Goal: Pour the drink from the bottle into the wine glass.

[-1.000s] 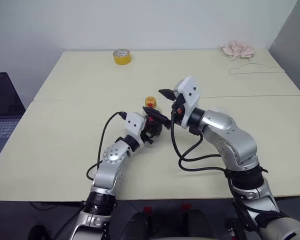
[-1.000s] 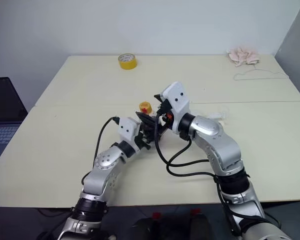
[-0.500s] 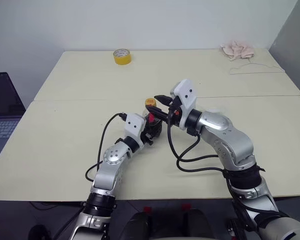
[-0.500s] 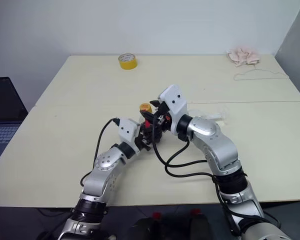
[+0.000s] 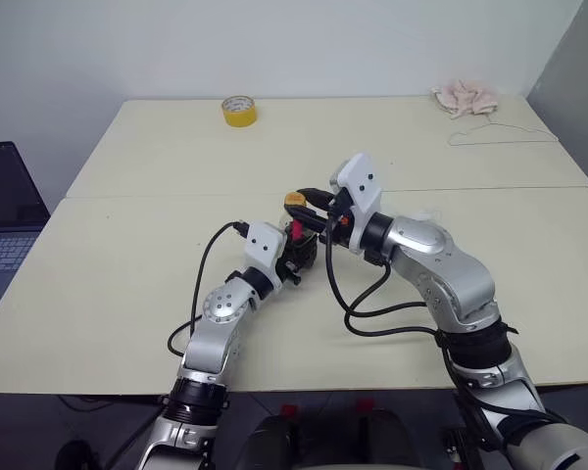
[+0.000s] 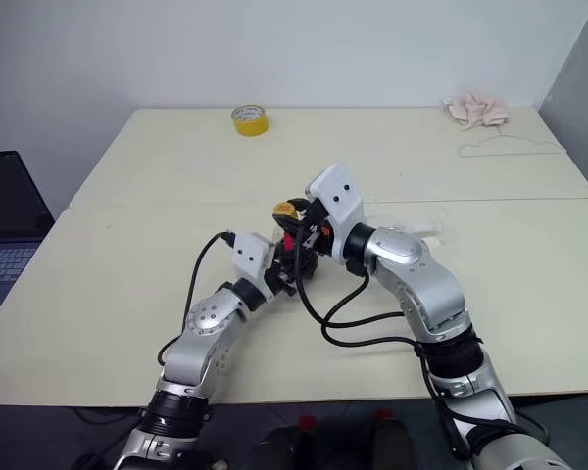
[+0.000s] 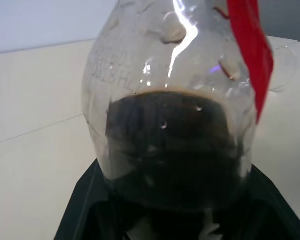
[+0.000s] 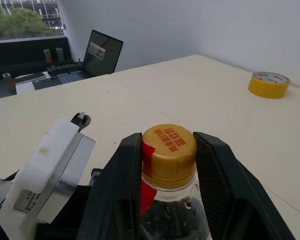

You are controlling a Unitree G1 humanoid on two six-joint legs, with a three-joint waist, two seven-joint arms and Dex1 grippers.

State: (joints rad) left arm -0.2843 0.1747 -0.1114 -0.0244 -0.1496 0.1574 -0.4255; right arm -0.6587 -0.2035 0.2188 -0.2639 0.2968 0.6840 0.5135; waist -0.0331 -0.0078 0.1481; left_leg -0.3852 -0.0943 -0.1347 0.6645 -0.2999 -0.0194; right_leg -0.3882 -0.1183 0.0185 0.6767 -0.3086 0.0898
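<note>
The bottle (image 5: 297, 235) stands upright mid-table, a small clear plastic one with a red label strip (image 7: 250, 55). The dark brown drink (image 7: 170, 145) fills its lower half. My left gripper (image 5: 298, 258) is shut on the bottle's rounded body from the near left. My right gripper (image 8: 168, 145) reaches in from the right, level with the bottle's top. Its fingers (image 8: 125, 170) press both sides of the yellow cap (image 5: 296, 199). The wine glass (image 6: 432, 231) shows as a clear shape just behind my right forearm, mostly hidden, and its rim appears past the bottle (image 7: 284, 62).
A yellow tape roll (image 5: 239, 111) lies at the far edge. A pink cloth (image 5: 465, 98) and a wire hanger (image 5: 500, 135) sit at the far right. An open laptop (image 5: 0, 211) stands off the table's left side. A seam (image 5: 157, 195) crosses the tabletop.
My right gripper has come down and to the left onto the bottle's cap, and its wide-open fingers have closed around it. The left gripper and the bottle have stayed put.
</note>
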